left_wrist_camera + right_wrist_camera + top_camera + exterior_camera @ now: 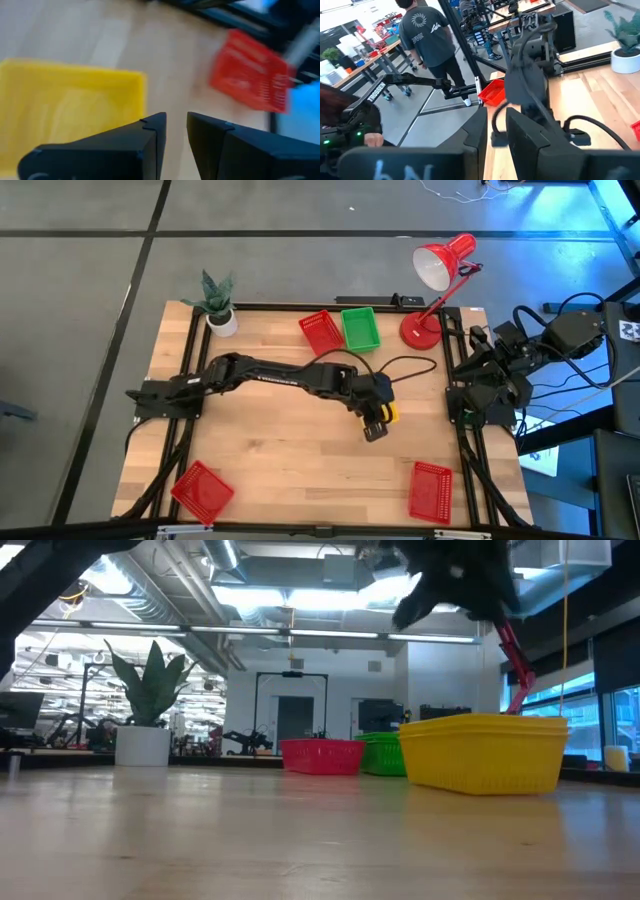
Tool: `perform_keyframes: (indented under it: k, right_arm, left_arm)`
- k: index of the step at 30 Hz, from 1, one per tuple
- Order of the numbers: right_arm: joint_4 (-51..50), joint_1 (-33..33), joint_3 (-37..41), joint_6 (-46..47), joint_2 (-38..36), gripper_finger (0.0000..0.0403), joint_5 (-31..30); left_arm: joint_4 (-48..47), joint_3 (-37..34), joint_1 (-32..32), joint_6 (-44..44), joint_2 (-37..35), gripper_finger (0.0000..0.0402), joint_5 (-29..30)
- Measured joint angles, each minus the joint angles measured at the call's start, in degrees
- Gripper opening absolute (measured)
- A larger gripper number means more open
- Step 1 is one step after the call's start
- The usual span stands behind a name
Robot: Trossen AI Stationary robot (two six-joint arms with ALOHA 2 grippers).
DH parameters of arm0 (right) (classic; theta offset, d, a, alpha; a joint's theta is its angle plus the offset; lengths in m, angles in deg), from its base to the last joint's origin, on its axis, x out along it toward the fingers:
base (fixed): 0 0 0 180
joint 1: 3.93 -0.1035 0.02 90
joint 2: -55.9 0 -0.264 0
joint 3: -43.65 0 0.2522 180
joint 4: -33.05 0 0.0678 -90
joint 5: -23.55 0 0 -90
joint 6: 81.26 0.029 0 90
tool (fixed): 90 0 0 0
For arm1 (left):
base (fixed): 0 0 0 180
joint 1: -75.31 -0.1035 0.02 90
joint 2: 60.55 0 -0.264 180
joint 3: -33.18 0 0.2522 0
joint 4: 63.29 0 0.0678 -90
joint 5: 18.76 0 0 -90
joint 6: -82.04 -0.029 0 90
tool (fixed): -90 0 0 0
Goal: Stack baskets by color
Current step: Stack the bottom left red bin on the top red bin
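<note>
From above, the left arm reaches across the bench (300, 470). Its left hand (375, 427) hangs over the yellow basket (390, 415) near the middle. A red basket (321, 333) and a green basket (360, 328) sit side by side at the back edge, near the lamp (437, 275) and the plant (218, 305). Two more red baskets lie at the front corners, one left (202, 489) and one right (431, 491). The right arm waits folded by the right edge.

From low down, the yellow basket (483, 752) stands on the bench, with nothing gripping it.

The left wrist view shows the left hand (176, 125) a little open and empty, above the yellow basket (70, 107).

The right wrist view shows the right hand (496, 117) with a small gap between its fingers, holding nothing. A person (425, 35) stands far behind.
</note>
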Motion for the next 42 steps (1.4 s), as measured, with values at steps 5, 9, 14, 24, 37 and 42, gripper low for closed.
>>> perform_keyframes:
  k: [5,9,14,24,37,42]
  right_arm:
    - [0.0,0.0,0.0,0.0,0.0,0.0071,0.7]
    - [0.0,0.0,0.4,3.3,0.2,0.0071,0.7]
    - [-4.1,0.0,0.5,8.5,1.7,0.0066,0.9]
    - [-7.0,0.0,0.5,12.4,9.6,0.0007,8.9]
    - [-6.0,-2.7,-0.7,10.4,24.8,0.0001,10.7]
    - [-5.3,-4.8,-5.4,10.4,29.8,0.0001,7.5]
  left_arm:
    - [0.9,0.0,0.9,-4.1,-0.1,0.0067,-1.9]
    - [-3.2,-0.9,1.2,-4.4,0.0,0.0053,0.5]
    - [-14.4,0.7,-0.7,-5.5,-2.1,0.0007,-1.1]
    - [-33.2,0.9,3.1,-2.2,-13.8,0.0,3.7]
    - [-49.7,0.2,19.8,25.7,-20.2,0.0,6.1]
    - [-50.2,-1.1,27.8,37.6,-20.3,0.0,5.3]
